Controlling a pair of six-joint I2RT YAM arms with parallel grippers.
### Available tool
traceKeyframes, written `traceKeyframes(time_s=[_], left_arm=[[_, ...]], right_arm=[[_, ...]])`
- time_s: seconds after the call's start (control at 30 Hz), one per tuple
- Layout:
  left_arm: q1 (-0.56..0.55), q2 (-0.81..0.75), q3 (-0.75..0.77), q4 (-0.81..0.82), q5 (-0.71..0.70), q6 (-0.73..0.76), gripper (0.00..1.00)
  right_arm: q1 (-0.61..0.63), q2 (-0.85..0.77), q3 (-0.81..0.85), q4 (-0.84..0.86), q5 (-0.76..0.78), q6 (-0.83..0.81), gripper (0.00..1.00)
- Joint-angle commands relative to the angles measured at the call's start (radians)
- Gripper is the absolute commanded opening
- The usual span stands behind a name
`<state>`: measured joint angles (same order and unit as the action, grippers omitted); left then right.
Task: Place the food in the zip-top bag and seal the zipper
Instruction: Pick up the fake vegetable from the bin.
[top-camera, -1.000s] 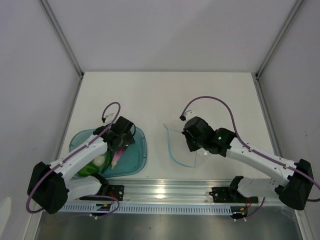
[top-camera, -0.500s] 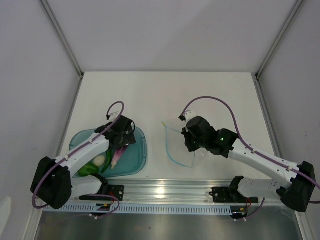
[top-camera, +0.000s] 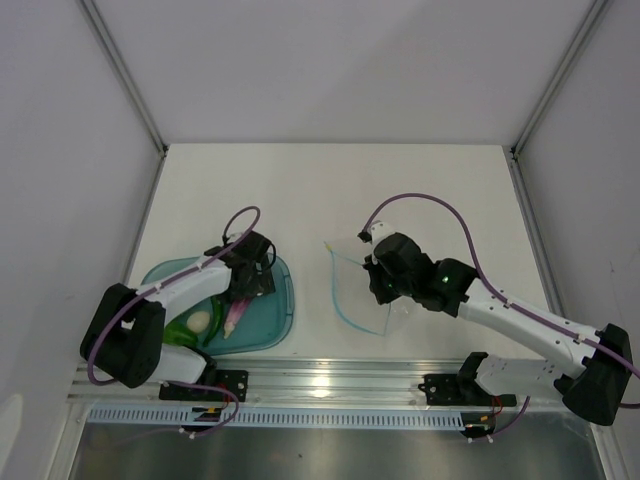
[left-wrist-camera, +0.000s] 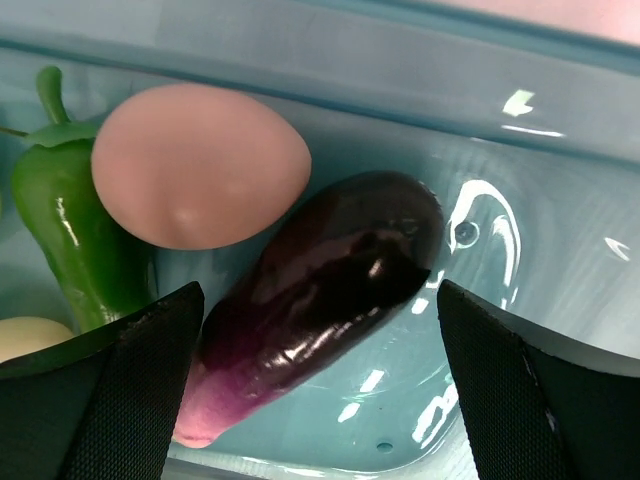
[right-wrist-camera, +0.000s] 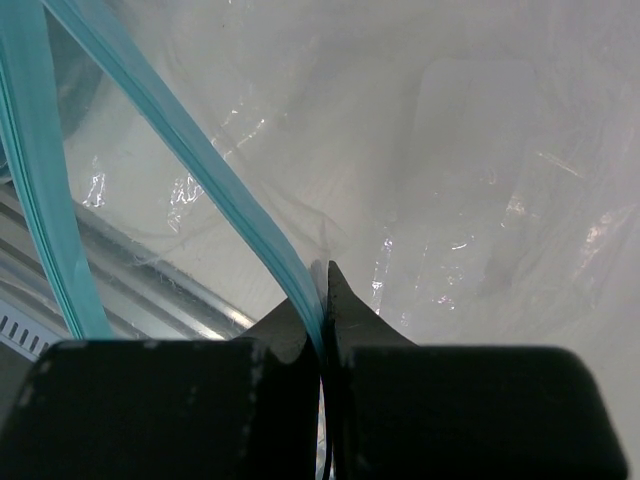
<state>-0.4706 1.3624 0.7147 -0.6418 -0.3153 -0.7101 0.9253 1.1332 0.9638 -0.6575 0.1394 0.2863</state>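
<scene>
Eggplant (left-wrist-camera: 330, 285) under spread left claw (left-wrist-camera: 320, 395), egg (left-wrist-camera: 200, 165), pepper (left-wrist-camera: 70, 240) beside, right claw (right-wrist-camera: 322, 295) pinching zipper (right-wrist-camera: 200, 170)

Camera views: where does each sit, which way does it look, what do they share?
Top external: above and behind the arms, looking down at the table; both arms show.
Left wrist: on the left arm, looking into the teal tray at the eggplant; open left claw shows.
Right wrist: on the right arm, facing the zip-top bag; right claw shut on the zipper.
Shared: eggplant, top and left wrist.
</scene>
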Motion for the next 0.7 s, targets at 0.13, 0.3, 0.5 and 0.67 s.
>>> traceKeyframes(time_s=[0.13, 0.3, 0.5, 0.67], left_arm=[[0.016, -0.003, 0.034, -0.01, 0.01, -0.04, 0.94], [0.016, -0.003, 0.025, 0.001, 0.025, -0.04, 0.8], [0.016, -0.016, 0.008, 0.014, 0.042, -0.043, 0.6], [0.016, -0.094, -0.007, -0.005, 0.044, -0.054, 0.24]], right_arm=[[-0.005, -0.029, 0.003, 0.022, 0.005, -0.009, 0.0], [-0.005, -0.027, 0.012, 0.015, 0.005, -0.004, 0.0], [-0.005, -0.016, 0.018, -0.002, 0.015, 0.017, 0.0], [-0.006, -0.006, 0.023, -0.013, 0.023, 0.028, 0.0]])
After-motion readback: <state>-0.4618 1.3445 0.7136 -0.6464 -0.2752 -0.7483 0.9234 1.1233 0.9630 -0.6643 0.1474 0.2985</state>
